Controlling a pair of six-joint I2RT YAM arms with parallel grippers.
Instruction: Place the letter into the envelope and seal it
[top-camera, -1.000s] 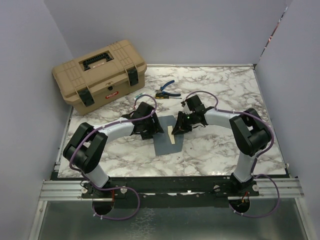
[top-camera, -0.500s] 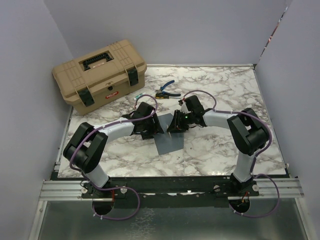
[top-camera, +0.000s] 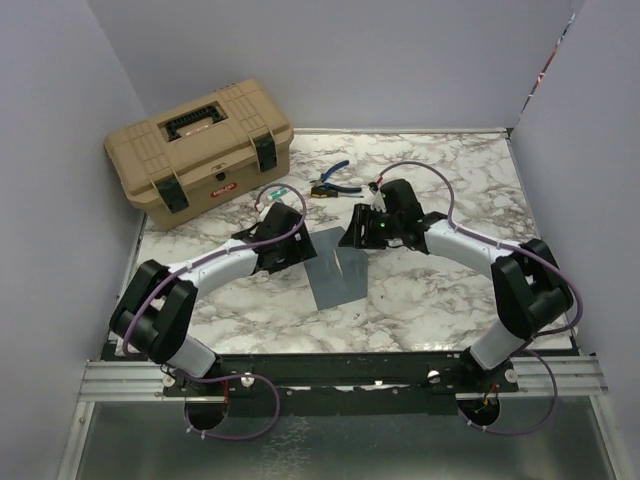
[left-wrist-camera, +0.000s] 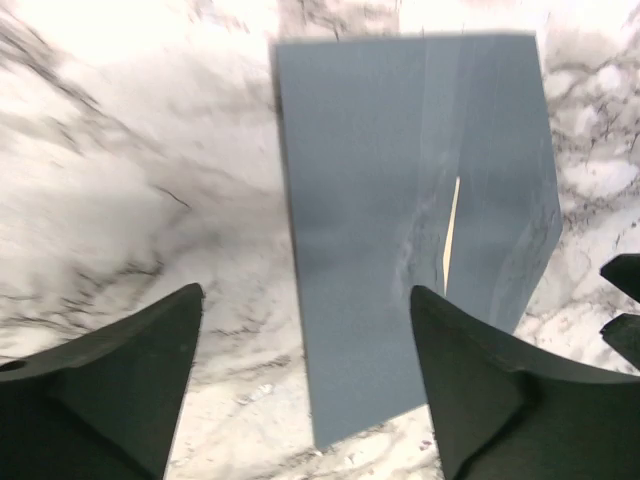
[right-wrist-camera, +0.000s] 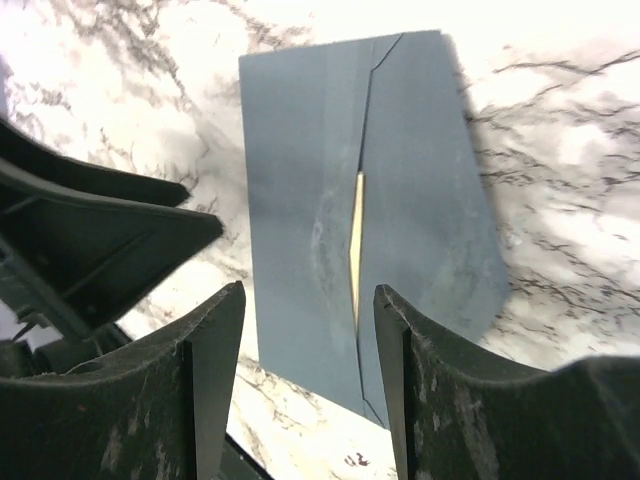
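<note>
The blue-grey envelope (top-camera: 336, 276) lies flat on the marble table between the two arms. In the left wrist view the envelope (left-wrist-camera: 380, 230) shows a narrow slit with a cream sliver of the letter (left-wrist-camera: 450, 232) inside. The same sliver of letter (right-wrist-camera: 356, 232) shows in the right wrist view, in the envelope (right-wrist-camera: 420, 200). The rest of the letter is hidden. My left gripper (top-camera: 301, 249) (left-wrist-camera: 303, 292) hovers open by the envelope's left edge, holding nothing. My right gripper (top-camera: 353, 238) (right-wrist-camera: 310, 292) hangs open above its far right part, also holding nothing.
A tan toolbox (top-camera: 200, 150) with black latches stands at the back left. Blue-handled pliers (top-camera: 330, 180) lie behind the grippers. Grey walls close in the table on three sides. The left gripper's black body (right-wrist-camera: 100, 230) shows beside the right fingers.
The right gripper opened and let go of the letter, which now sits inside the envelope with only a sliver showing. Both arms drew back from the envelope.
</note>
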